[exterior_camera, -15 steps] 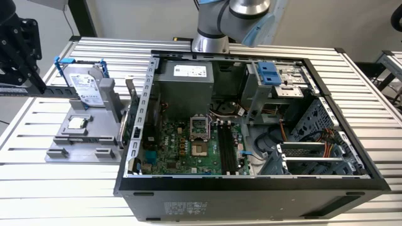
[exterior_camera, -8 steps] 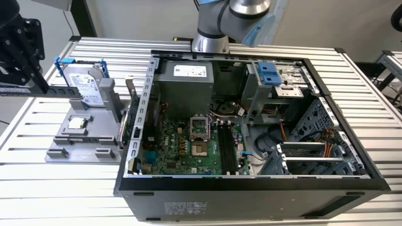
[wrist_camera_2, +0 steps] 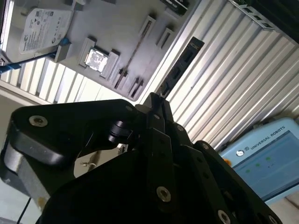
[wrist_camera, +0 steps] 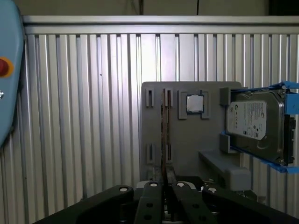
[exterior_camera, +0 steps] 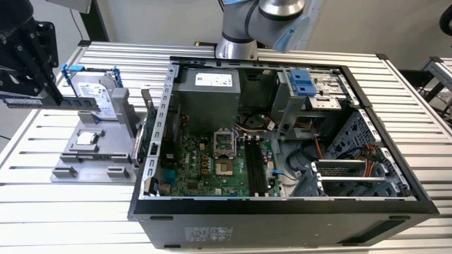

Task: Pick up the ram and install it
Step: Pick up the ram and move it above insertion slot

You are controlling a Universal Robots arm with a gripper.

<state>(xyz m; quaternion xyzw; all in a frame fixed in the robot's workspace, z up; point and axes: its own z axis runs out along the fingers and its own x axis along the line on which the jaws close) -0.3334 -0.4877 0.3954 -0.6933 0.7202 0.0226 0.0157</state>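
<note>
Gripper point(wrist_camera: 164, 186) is pinching the ram point(wrist_camera: 164, 130) near its middle, long axis sticking straight out toward the gray tray point(wrist_camera: 187, 140).

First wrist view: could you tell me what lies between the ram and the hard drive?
The chip, on the grey tray, lies between the ram and the hard drive in the first wrist view.
</note>
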